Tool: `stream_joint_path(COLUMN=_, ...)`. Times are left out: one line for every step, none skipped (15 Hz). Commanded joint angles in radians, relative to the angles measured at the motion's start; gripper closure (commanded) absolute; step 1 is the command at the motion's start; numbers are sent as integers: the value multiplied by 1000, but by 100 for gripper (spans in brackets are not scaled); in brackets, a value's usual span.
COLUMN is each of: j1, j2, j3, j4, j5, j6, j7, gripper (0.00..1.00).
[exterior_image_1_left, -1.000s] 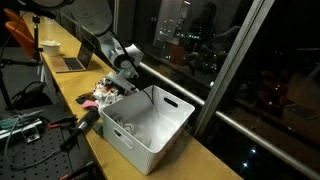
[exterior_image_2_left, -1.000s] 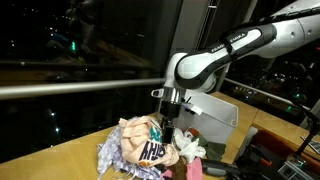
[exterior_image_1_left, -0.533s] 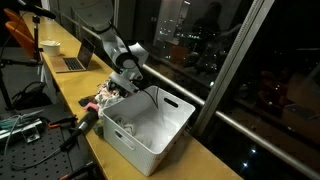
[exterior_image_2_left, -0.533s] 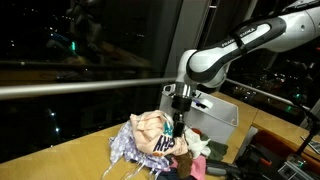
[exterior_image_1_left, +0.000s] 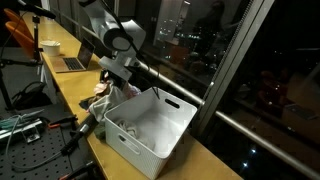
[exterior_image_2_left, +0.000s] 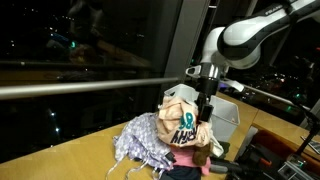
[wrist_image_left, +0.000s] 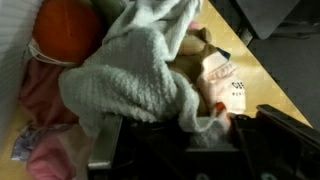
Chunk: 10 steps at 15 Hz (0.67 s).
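Pickup part looks done to me: the gripper (exterior_image_2_left: 205, 103) is pinched tight on a cream printed garment (exterior_image_2_left: 180, 122) dangling above the clothes pile (exterior_image_2_left: 138, 152), just left of the white basket (exterior_image_1_left: 150, 140), not inside it.

I am watching a night scene. The window (exterior_image_1_left: 250, 60) is showing black, and city lights and room reflections are glinting in the glass in both exterior views. Indoor light is falling from above, warming the tabletop (exterior_image_1_left: 65, 85) and making the white bin (exterior_image_1_left: 140, 150) the brightest patch. Both exterior views are coming through small and grainy, with dark corners swallowing detail. The wrist view is reaching me soft and blurred. There the cloth (wrist_image_left: 130, 80) is sitting evenly lit, while the gripper (wrist_image_left: 185, 142) is sinking into near-black shadow at the bottom edge.
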Motion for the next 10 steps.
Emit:
stream_joint_path(j1=-9, j2=-218, j3=-4, j4=-95, j5=77, j6=-81, j7=-59, gripper=100)
stream_joint_path(j1=-3, j2=-264, j3=-17, j4=-86, j5=88, j6=-112, j7=-67, gripper=100)
stream_joint_path(j1=4, j2=-295, j3=-32, j4=-61, j5=91, j6=-142, j7=-69, gripper=100)
stream_joint_path(j1=9, j2=-317, j3=-51, j4=-26, j5=81, j6=-159, j7=-68, gripper=100)
stream_joint_path(j1=13, j2=-336, j3=-70, j4=8, j5=73, j6=-177, j7=-65, gripper=100)
stream_joint_path(j1=15, j2=-347, j3=-90, j4=50, j5=62, j6=-184, j7=-60, gripper=100)
stream_joint_path(j1=16, j2=-355, j3=-110, j4=92, j5=49, j6=-184, j7=-56, gripper=100)
stream_joint_path(j1=15, j2=-358, j3=-130, j4=138, j5=40, j6=-189, j7=-54, gripper=100)
stream_joint_path(j1=13, j2=-356, j3=-149, j4=186, j5=30, j6=-184, j7=-50, gripper=100)
stream_joint_path(j1=11, j2=-349, j3=-168, j4=242, j5=18, j6=-187, j7=-49, gripper=100)
